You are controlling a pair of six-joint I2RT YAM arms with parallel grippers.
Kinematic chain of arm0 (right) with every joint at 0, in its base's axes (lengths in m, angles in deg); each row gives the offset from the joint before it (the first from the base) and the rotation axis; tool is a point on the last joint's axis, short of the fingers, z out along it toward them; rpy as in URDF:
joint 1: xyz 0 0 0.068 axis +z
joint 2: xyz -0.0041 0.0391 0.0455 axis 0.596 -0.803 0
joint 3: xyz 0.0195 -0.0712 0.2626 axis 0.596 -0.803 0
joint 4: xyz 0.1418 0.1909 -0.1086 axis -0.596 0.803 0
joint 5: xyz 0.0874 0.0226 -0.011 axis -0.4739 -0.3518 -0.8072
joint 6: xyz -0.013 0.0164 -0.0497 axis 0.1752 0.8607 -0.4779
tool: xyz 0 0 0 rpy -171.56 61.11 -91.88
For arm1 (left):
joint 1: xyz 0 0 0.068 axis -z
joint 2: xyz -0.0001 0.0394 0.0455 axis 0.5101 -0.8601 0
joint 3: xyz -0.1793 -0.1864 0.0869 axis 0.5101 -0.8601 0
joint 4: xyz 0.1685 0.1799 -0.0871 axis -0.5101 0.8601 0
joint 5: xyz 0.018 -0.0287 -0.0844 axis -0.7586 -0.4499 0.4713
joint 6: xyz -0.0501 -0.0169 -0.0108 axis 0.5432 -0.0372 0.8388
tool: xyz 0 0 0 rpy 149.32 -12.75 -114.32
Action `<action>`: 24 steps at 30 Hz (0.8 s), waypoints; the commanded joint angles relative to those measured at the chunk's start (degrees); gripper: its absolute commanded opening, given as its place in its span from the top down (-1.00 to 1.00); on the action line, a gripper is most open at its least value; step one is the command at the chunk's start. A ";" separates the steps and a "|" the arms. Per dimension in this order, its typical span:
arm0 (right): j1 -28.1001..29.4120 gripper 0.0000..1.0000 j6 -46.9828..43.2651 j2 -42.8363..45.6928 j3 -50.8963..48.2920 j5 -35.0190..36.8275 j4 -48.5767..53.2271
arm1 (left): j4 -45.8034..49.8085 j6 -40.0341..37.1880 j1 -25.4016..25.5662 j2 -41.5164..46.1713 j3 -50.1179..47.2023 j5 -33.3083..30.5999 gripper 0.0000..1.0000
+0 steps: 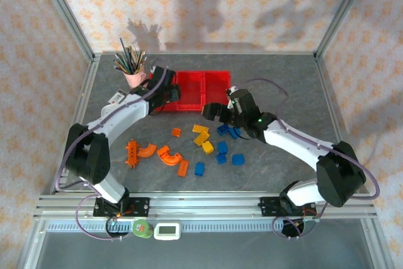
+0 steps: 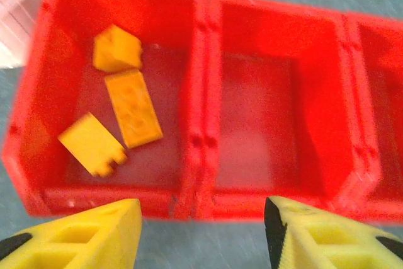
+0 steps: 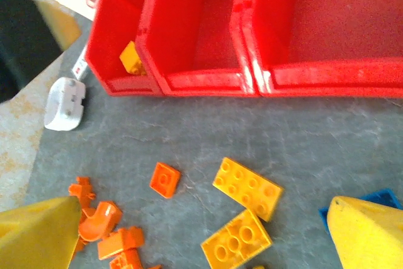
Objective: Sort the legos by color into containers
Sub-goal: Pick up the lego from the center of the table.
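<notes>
Our left end effector [image 2: 201, 218] hovered half-open, empty, over the containers [image 2: 200, 92]; three yellow legos [image 2: 132, 108] lay in the 9 o'clock bin [image 2: 28, 130]. Our right end effector [image 3: 201, 215], wide open and empty, hung above loose yellow bricks [image 3: 245, 187] on the worktop [image 3: 189, 137]; we judged grasping a blue one came next.

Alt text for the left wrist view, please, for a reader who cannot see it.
Three yellow bricks lie in the leftmost of three joined red bins; the middle bin holds nothing. The left gripper hangs open at the bottom edge, nothing between its yellow fingers.
</notes>
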 commanded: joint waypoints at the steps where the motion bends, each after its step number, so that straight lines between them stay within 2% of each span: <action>1: -0.60 -0.99 -1.70 3.33 -3.29 1.29 2.86 | -1.04 2.91 4.50 3.04 -4.98 1.25 -0.13; 7: -2.01 -1.00 -1.19 5.96 -8.50 -1.14 2.42 | -1.83 8.58 12.54 4.54 -10.71 0.33 -0.19; 12: -4.14 -0.99 -0.22 7.74 -12.61 -2.71 0.36 | -5.08 15.17 17.42 1.98 -13.19 -0.41 -0.26; 20: -5.21 -0.99 -1.17 8.40 -14.51 -2.24 0.23 | -7.70 12.49 20.97 -5.10 -11.00 2.33 -0.43; 24: -5.31 -1.00 -1.14 8.42 -14.99 -2.25 -0.47 | -5.84 12.01 21.18 -9.29 -8.17 0.99 -0.44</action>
